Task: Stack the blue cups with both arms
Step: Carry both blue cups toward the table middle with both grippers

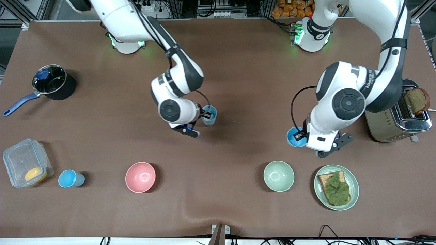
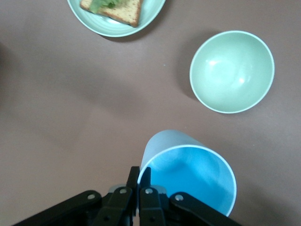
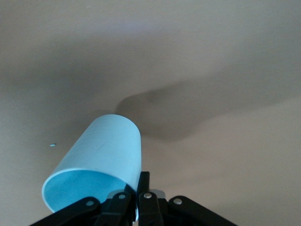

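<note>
A brown counter (image 1: 238,85) is carrying kitchen things while two white arms are each lifting a blue cup. Toward the right arm's end, a third blue cup (image 1: 71,179) is standing between a clear box (image 1: 26,163) and a pink bowl (image 1: 140,177). The right tool (image 1: 206,115) is pinching the rim of a paler blue cup (image 3: 96,165), holding it over the middle of the counter. The left tool (image 1: 299,136) is clamped on the rim of a brighter blue cup (image 2: 188,176), holding it over bare counter near the pale green bowl (image 1: 278,176). Beside that bowl, toward the left arm's end, a plate (image 1: 354,185) with toast is sitting.
</note>
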